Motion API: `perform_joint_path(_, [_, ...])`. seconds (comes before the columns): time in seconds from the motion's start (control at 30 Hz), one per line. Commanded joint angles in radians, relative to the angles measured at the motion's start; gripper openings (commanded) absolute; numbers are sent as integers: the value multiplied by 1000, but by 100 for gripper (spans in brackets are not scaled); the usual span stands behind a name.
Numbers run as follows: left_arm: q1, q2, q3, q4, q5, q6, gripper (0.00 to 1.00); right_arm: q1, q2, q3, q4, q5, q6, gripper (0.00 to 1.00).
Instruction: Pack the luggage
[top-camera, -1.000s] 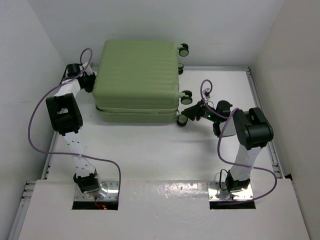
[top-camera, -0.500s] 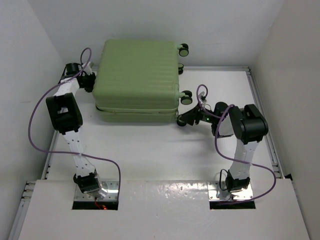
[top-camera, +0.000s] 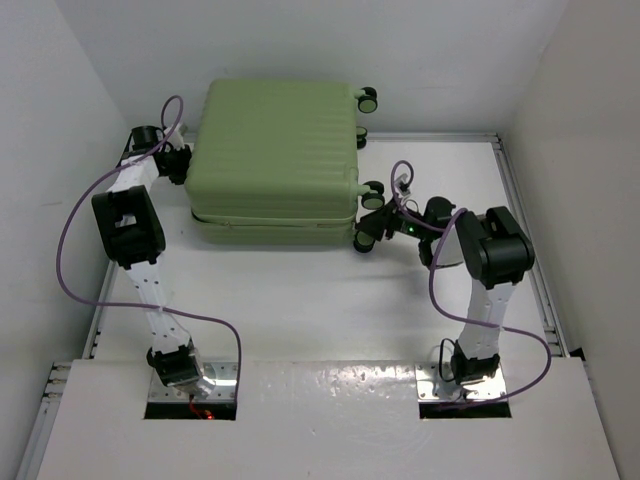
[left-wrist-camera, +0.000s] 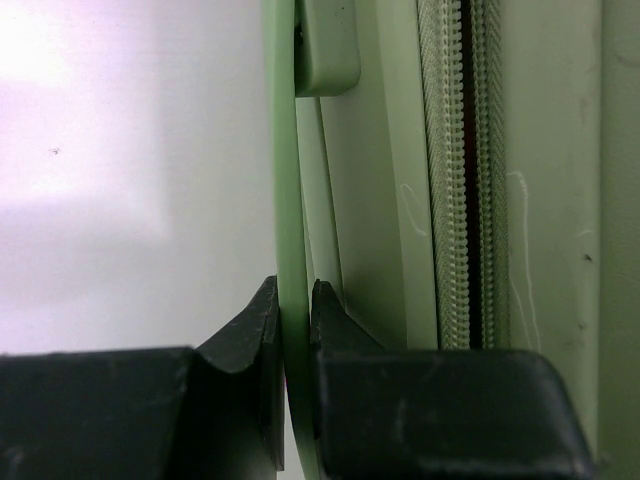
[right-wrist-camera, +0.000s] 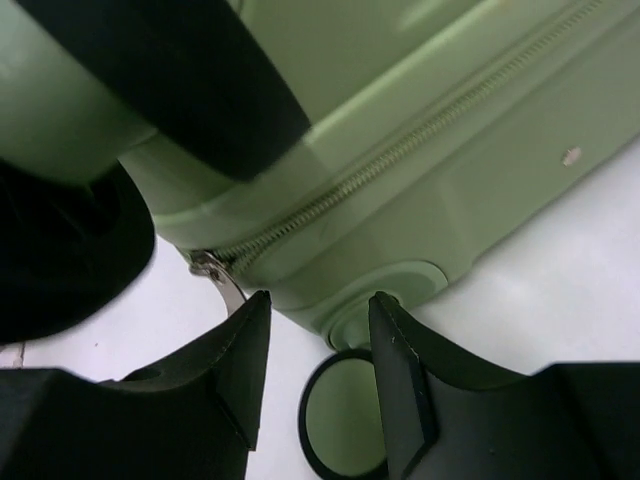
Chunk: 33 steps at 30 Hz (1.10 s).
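One caster wheel (right-wrist-camera: 345, 425) sits beyond tips of right pincer (right-wrist-camera: 315, 320), at right side of luggage (right-wrist-camera: 430, 170)

The right gripper (top-camera: 376, 224) has slid left over the counter (top-camera: 300, 300), closer to the luggage (top-camera: 275, 150). A second ago it was a little way off from the near right corner. Now it sits right by that corner, next to the black wheel (top-camera: 362, 241) there. The big black elbow of the right arm (top-camera: 497, 248) has swung left too, and a bit farther back, so the arm looks more folded up. The purple cable (top-camera: 436, 280) on that arm has moved along with it. Its small loop by the wrist is now nearer the luggage.
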Motion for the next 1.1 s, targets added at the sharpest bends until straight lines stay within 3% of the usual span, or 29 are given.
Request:
perform_joint_path(0.0, [7,107,-80,-202,-62,102,0,27,-12,39,356,6,12,44])
perform_joint_path(0.43, [-3,89,-98,-202,-80,102,0,31,-26,-33,355,-34,26,42])
perform_joint_path(0.67, [-12,78,-109,-202,-99,111,0,-59,-41,-81,355,-78,-2,42])
perform_joint_path(1.07, [-52,78,-132,-202,-131,111,0,-42,-24,20,356,-57,91,42])
